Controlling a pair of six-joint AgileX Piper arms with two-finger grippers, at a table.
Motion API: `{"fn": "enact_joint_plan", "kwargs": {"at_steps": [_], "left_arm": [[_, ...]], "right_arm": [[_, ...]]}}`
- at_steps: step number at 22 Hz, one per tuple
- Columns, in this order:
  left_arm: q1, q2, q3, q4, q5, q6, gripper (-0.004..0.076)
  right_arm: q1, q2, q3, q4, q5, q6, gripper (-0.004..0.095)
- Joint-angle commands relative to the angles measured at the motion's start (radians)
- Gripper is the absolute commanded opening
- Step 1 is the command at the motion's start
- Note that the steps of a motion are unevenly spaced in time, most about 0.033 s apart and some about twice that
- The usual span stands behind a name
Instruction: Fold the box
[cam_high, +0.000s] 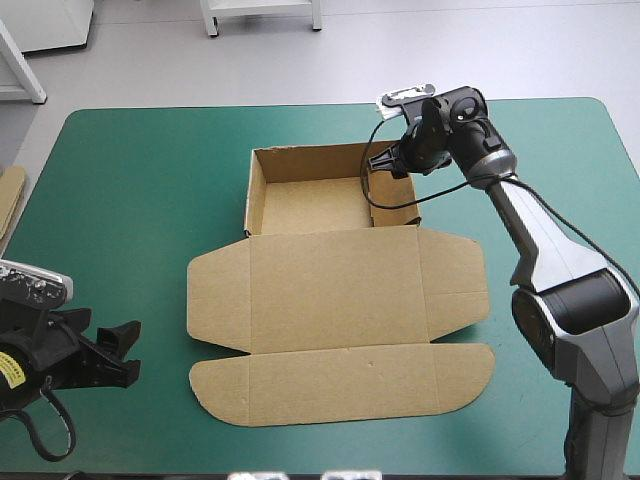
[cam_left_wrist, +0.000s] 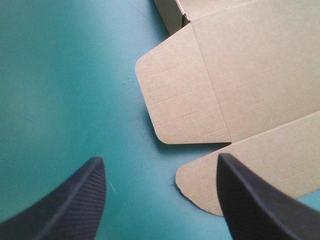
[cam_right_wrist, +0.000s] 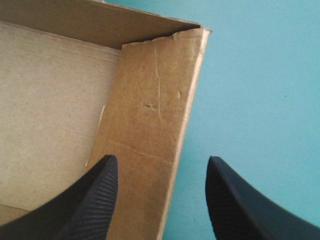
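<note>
Two arms here, both with their black fingers spread wide, holding nothing. The brown box sits mid-surface as an open tray, walls up at the far end, lid lying flat toward the near edge. The right end effector hangs over the tray's right wall, one finger either side of it. The left end effector is down by the near-left corner, apart from the lid flaps.

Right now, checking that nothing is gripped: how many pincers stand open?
2. The left pincer is open over the teal-green cover, near the flat lid; the right pincer is open, the box's right wall between its fingers.
</note>
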Motion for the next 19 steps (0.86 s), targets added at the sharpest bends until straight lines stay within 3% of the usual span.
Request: {"fn": "enact_joint_plan", "kwargs": {"at_steps": [1,6,10,11,13,19], "left_arm": [[-0.003,0.003,-0.016,-0.002,-0.022,-0.013,0.0459],[-0.003,0.003,-0.007,-0.003,-0.055,-0.013,0.0459],[-0.003,0.003,-0.007,-0.003,-0.046,-0.013,0.0459],[-0.003,0.003,-0.007,-0.003,-0.046,-0.013,0.0459],[-0.003,0.003,-0.007,-0.003,-0.048,-0.013,0.0459],[-0.003,0.003,-0.007,-0.002,-0.061,-0.013,0.0459]], "right_arm": [[-0.013,-0.011,-0.035,0.011,-0.044,0.002,0.0505],[-0.039,0.059,-0.046,0.059,-0.023,-0.012,0.0478],[-0.039,0.079,-0.045,0.110,-0.055,-0.044,0.0256],[-0.039,0.082,-0.045,0.115,-0.055,-0.068,0.0129],[-0.041,0.082,-0.045,0.095,-0.058,-0.070,-0.0013],[-0.082,0.082,-0.045,-0.028,-0.036,-0.101,-0.0019]]}}
